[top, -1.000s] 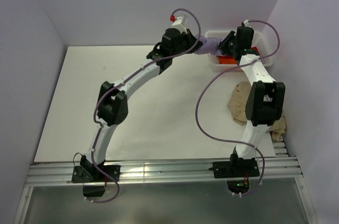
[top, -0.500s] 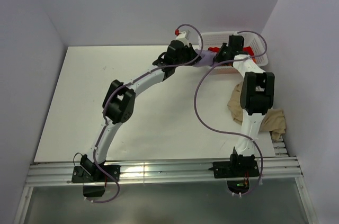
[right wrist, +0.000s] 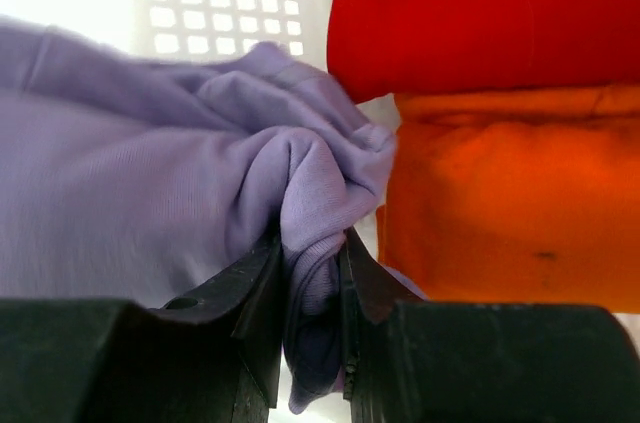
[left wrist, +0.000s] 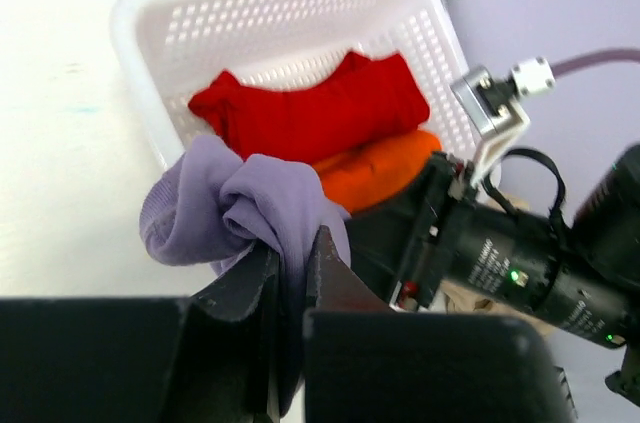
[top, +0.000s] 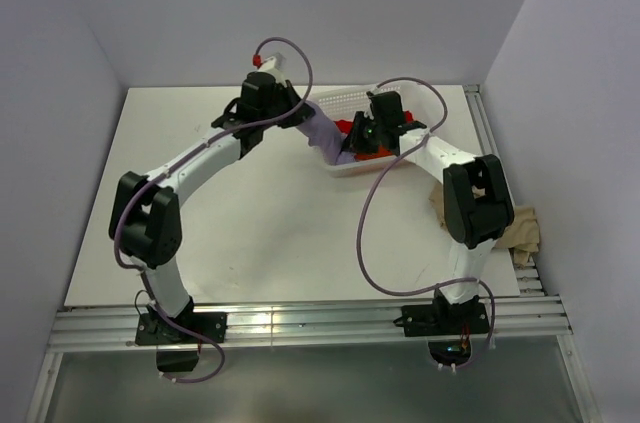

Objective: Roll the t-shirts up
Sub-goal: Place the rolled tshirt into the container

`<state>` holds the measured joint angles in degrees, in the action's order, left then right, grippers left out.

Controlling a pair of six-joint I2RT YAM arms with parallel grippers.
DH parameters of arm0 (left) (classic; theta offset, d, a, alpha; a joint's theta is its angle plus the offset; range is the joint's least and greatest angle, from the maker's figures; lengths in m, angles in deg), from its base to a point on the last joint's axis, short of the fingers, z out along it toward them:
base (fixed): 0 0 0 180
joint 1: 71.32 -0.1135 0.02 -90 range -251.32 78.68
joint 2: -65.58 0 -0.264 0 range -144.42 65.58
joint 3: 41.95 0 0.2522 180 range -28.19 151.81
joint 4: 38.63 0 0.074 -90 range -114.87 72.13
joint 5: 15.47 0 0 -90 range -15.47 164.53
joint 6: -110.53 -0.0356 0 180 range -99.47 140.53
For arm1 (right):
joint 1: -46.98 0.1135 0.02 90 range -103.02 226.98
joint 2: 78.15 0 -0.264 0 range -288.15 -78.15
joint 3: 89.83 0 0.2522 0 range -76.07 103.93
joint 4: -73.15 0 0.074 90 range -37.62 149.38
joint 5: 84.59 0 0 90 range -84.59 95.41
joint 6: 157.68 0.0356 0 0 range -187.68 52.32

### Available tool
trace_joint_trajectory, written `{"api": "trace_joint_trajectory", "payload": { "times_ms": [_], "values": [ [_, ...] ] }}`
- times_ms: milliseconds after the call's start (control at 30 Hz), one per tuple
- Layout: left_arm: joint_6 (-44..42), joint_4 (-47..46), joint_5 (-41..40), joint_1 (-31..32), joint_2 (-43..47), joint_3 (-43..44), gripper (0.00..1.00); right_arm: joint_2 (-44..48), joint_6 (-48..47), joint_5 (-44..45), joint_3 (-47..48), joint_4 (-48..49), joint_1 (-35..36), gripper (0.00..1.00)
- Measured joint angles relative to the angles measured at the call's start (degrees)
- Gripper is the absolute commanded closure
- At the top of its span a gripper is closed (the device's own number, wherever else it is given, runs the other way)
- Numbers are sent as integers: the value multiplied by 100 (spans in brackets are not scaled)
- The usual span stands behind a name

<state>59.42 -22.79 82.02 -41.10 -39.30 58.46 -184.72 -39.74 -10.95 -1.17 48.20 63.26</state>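
Left wrist view showed the left gripper (left wrist: pixel 296 248) clamped on a bunched fold of the lavender shirt (left wrist: pixel 240 198), draped over the basket (left wrist: pixel 128 21) rim; the right gripper (right wrist: pixel 312 248) pinched another fold. Cloth appeared light, limp and stretchy (likely to sag); gripping spread edges would give control.

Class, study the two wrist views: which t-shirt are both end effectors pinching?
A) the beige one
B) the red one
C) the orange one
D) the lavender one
D: the lavender t-shirt is clamped in both the left end effector and the right end effector, while the red t-shirt and orange t-shirt lie in the white basket.
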Motion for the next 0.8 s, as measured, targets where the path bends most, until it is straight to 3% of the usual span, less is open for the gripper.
{"api": "trace_joint_trajectory", "payload": {
  "times_ms": [133,467,800],
  "values": [
    [114,52,24,-142,452,-374,100,223,-24,-227,9,-151,55,100],
    [345,35,-70,286,621,-516,100,328,-544,-1027,492,-752,-944,100],
    [448,-59,-127,494,-531,-22,100,328,-680,-1349,422,-881,-1808,100]
  ]
}}
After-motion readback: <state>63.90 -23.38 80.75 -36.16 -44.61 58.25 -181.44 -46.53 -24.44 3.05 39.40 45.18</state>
